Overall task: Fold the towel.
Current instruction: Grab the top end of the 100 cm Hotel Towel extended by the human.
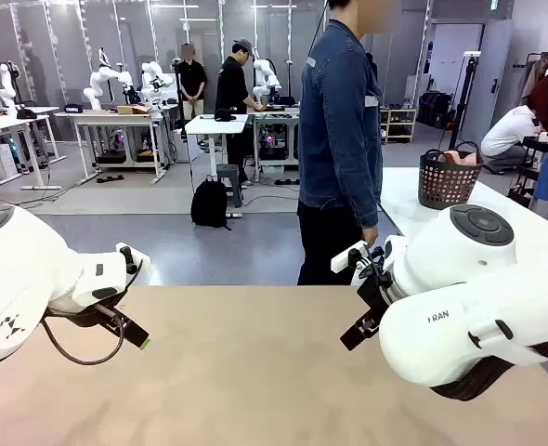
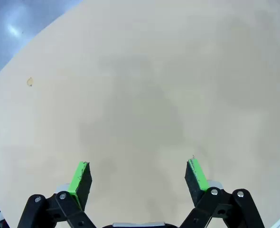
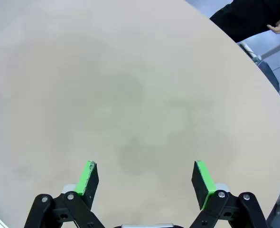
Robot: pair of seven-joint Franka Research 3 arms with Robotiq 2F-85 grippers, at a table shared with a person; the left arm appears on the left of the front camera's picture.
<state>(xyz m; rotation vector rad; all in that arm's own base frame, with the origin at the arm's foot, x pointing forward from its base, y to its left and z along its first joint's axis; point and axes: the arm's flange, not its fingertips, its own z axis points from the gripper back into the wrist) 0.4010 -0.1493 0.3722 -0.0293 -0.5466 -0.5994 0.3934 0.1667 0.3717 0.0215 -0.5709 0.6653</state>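
The towel is out of view; bare tan tabletop (image 1: 246,372) lies under both arms. My left gripper (image 2: 138,175) hangs open over the table (image 2: 140,95), green pads wide apart and nothing between them. In the front view the left gripper (image 1: 142,342) is at the left, a little above the surface. My right gripper (image 3: 145,178) is open too, over empty table (image 3: 121,85); in the front view the right gripper (image 1: 351,336) points down at the right of centre.
A person in a denim jacket (image 1: 339,139) stands at the far edge, one hand (image 1: 371,237) hanging down; that hand (image 3: 277,27) also shows past the table rim. A dark basket (image 1: 446,181) holding something pinkish sits on a white table at the far right.
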